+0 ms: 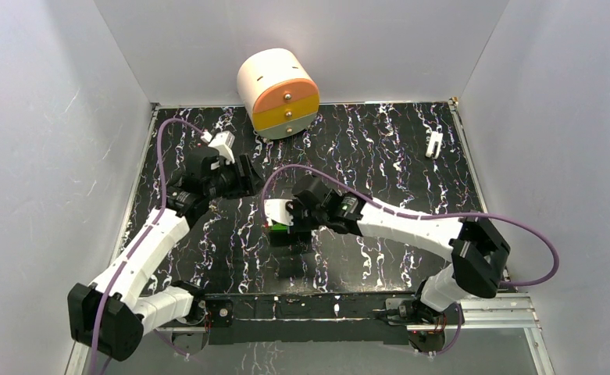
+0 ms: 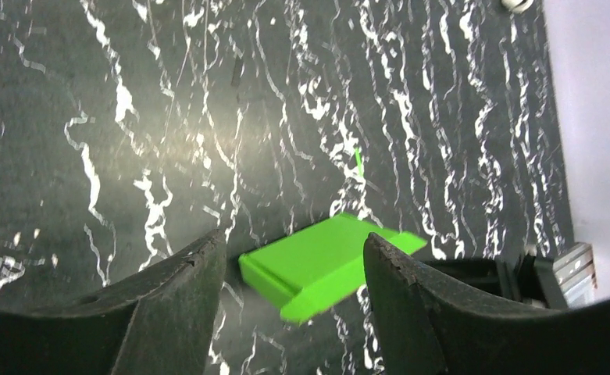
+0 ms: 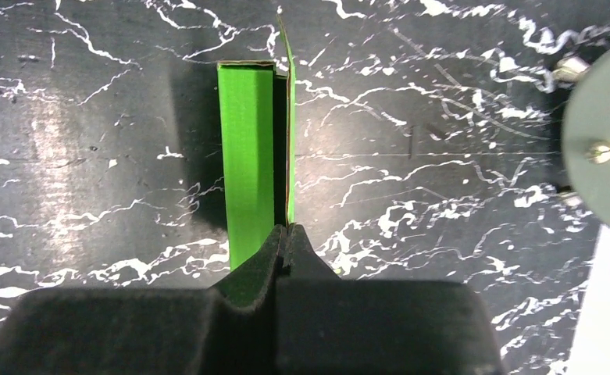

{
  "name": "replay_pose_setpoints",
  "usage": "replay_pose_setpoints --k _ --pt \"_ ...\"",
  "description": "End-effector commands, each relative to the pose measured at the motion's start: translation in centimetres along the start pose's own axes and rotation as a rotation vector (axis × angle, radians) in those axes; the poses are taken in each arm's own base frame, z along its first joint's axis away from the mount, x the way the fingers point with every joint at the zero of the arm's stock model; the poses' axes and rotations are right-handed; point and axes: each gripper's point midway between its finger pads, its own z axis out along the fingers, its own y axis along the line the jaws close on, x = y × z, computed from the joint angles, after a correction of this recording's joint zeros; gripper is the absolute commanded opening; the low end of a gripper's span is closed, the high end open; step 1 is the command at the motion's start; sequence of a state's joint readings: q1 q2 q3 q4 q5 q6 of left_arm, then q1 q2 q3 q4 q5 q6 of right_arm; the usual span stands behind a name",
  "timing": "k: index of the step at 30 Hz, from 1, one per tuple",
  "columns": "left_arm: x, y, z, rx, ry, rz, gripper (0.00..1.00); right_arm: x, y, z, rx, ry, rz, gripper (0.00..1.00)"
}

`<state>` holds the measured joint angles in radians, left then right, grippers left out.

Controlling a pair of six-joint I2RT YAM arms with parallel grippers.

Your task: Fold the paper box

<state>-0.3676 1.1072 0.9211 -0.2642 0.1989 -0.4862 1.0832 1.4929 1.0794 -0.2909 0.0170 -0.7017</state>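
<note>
Pinching raised flap of paper box point(image 3: 247, 156) — right claw point(image 3: 286, 234) clamped, likely steadying fold; left claw point(image 2: 295, 246) spread, empty, standing off.

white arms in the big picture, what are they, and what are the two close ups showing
They are two robot arms bolted to a black marbled table. The big picture looks down from above; each close-up comes from a camera on one wrist, so the dark shapes at the bottom are that arm's own fingers. The right gripper is pinched shut on a flap of the green paper box. The left gripper is open and holds nothing. A round drawer unit stands at the back, and a small white piece lies far right.
</note>
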Motion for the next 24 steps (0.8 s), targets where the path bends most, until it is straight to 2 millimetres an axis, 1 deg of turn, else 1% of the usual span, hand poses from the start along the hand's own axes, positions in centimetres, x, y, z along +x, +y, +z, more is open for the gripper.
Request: replay_pose_setpoints --k 1,5,7,9,12,14,19,21,24 --pt "3.7 1.5 -1.9 -0.029 0.090 0.010 0.63 0.5 2.0 0.3 -0.139 0.040 0.076 0.00" --pt "6.6 2.3 -2.6 -0.026 0.143 0.000 0.63 1.1 2.1 1.3 -0.154 0.073 0.079 0.01" --pt "7.5 2.6 -3.0 -0.029 0.165 0.006 0.63 1.1 2.1 1.6 -0.158 0.081 0.080 0.04" --pt "8.0 2.8 -3.4 -0.028 0.164 0.008 0.62 1.0 1.9 1.8 -0.157 0.084 0.082 0.07" --pt "7.9 2.7 -3.7 -0.019 0.147 0.019 0.63 0.1 1.2 1.5 -0.134 0.065 0.089 0.17" --pt "7.8 2.6 -3.9 -0.012 0.141 0.031 0.63 -0.5 0.6 1.2 -0.113 0.042 0.088 0.25" --pt "7.5 2.1 -3.7 0.013 0.152 0.051 0.63 -1.3 -0.9 0.2 -0.043 0.018 0.103 0.38" --pt "7.6 2.0 -3.6 0.020 0.160 0.056 0.62 -1.5 -2.0 -0.5 0.023 0.018 0.123 0.43" --pt "7.6 1.6 -3.7 0.039 0.166 0.063 0.62 -2.0 -3.0 -2.2 0.098 -0.011 0.197 0.47"
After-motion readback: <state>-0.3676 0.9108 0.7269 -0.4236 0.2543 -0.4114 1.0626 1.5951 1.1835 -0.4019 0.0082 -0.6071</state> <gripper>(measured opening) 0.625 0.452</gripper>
